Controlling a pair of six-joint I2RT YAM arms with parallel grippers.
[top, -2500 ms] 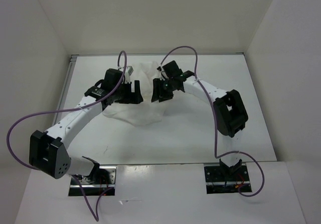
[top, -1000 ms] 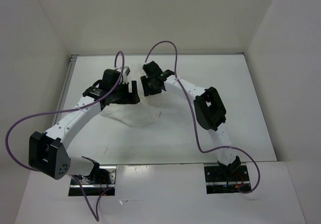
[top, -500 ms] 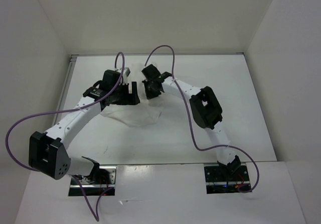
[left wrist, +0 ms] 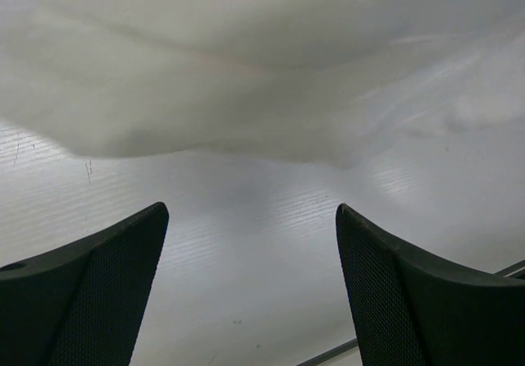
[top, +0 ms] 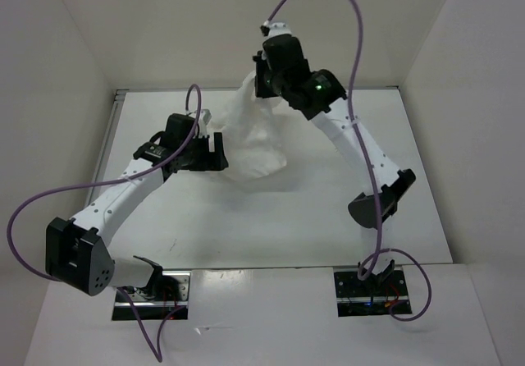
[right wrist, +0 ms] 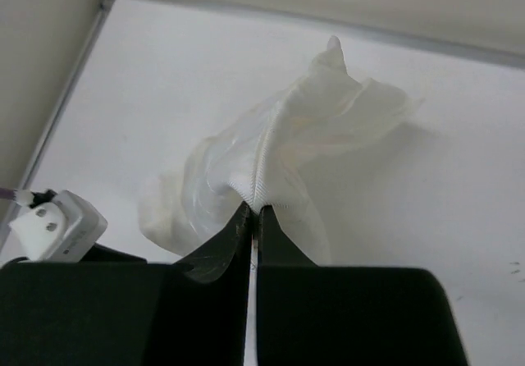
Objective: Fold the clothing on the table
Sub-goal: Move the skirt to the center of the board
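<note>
You are judged at the lifting-out step: your right claw (right wrist: 253, 212) pinches the white garment (right wrist: 287, 136) hanging below it, and next your spread left claw (left wrist: 250, 214) should take its edge just ahead.

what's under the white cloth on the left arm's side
The left wrist view shows only bare glossy white table beneath the near edge of the thin white fabric garment. Farther in, the draped fabric covers whatever lies below.

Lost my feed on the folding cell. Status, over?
Right end effector shut on the clothing, one end raised above the table. Left end effector open, empty, beside it. Nothing seen in the way.
</note>
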